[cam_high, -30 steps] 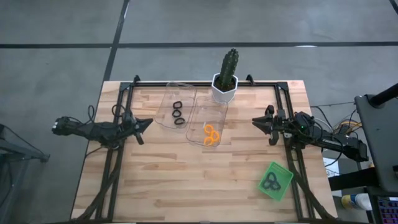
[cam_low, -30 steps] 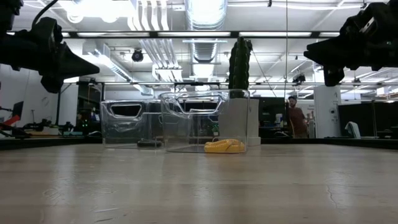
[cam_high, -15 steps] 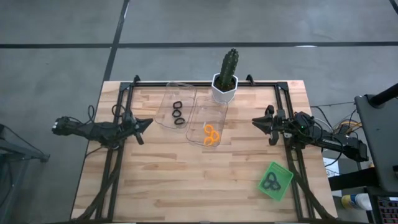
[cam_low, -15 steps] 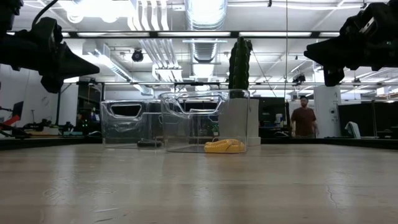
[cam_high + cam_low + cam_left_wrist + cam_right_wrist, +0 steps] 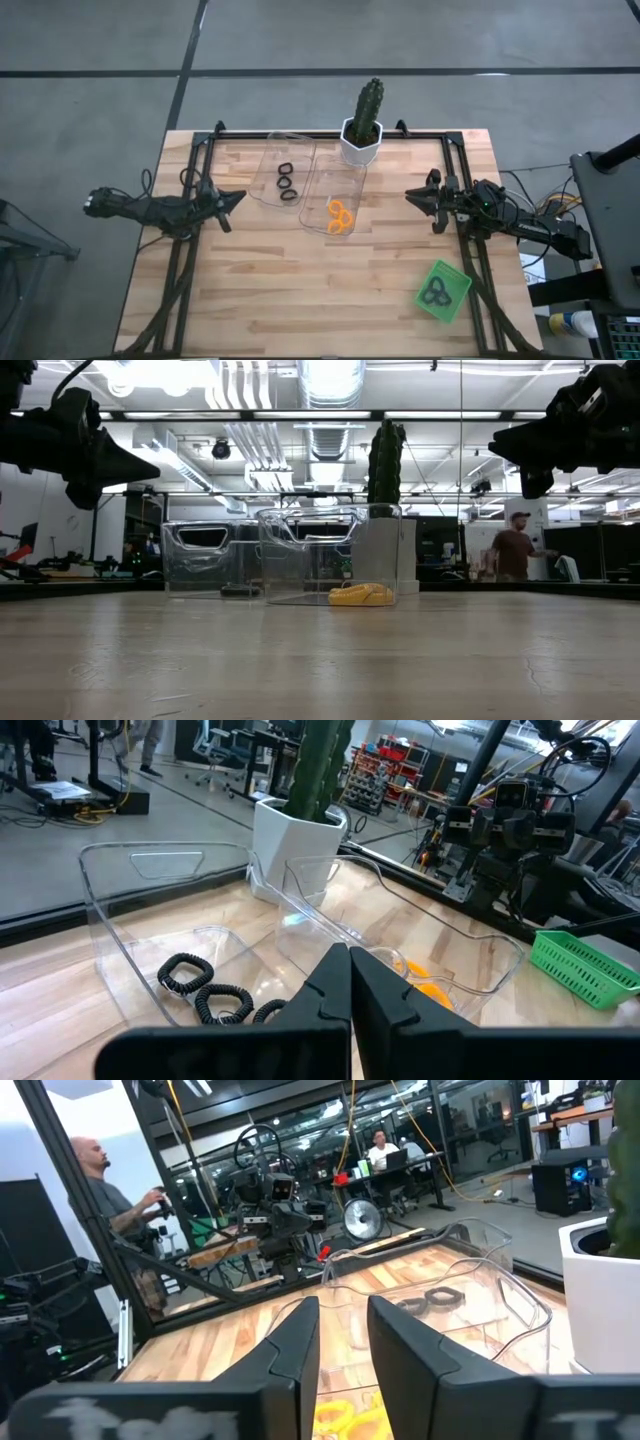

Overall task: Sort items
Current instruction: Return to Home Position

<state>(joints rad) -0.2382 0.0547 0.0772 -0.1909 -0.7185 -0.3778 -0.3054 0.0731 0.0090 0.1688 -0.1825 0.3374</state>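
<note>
The left pincer is held over the left side of the counter, its fingers pressed together with nothing between them. The right pincer is held opposite, over the right side, its fingers parted by a narrow gap with nothing gripped. Both are pointed inward at the two clear trays set between them.

Three black loops are seen in the left tray, straight ahead of the left pincer and nearer to it than to the right one. Orange loops are heaped in the right tray, at the end away from the cactus, roughly midway between the pincers. Dark loops are gathered in the green tray, toward the counter's corner on the right arm's side.

No loose loop is made out on the bare wood, so the sorting is judged done. No grasp has to be lined up, and no retreat clear of the trays is called for.
</note>
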